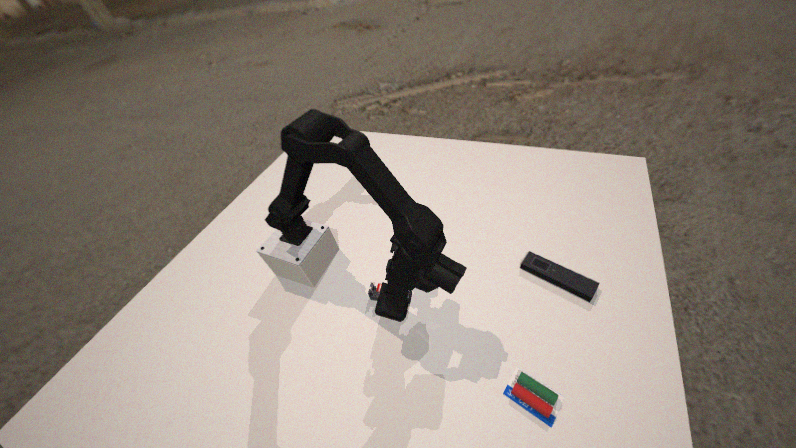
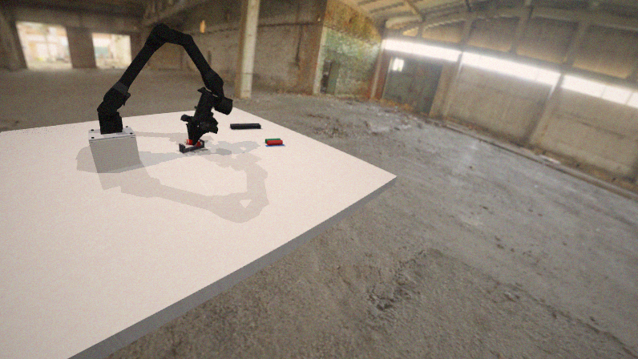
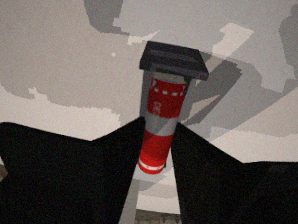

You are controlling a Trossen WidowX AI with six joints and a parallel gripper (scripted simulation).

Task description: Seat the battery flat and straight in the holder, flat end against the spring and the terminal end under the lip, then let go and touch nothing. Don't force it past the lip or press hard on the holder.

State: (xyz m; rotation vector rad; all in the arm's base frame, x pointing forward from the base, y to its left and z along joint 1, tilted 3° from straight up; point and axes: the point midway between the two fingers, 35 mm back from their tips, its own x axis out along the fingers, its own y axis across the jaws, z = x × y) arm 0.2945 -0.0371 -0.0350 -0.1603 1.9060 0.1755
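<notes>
The red battery (image 3: 166, 102) (image 1: 379, 287) (image 2: 189, 142), with a silver band, lies lengthwise over the dark holder (image 3: 172, 61) (image 1: 372, 292) (image 2: 182, 147) on the table. My gripper (image 3: 158, 125) (image 2: 193, 141) is shut on the battery around its middle. In the wrist view the battery's far end is close to the holder's far end wall, with a pale strip between; no spring coils can be made out. Its near end shows below the fingertips. The fingers hide much of the holder's near part, and I cannot tell whether the battery is fully down or level.
A long black bar (image 1: 559, 276) (image 2: 244, 127) lies farther out on the table. A red cylinder (image 1: 531, 400) (image 2: 275, 143) and a green cylinder (image 1: 537, 388) (image 2: 272, 139) lie side by side with a blue strip (image 1: 548, 420). The arm's grey base block (image 1: 303, 267) (image 2: 115, 154) stands to the left of the holder.
</notes>
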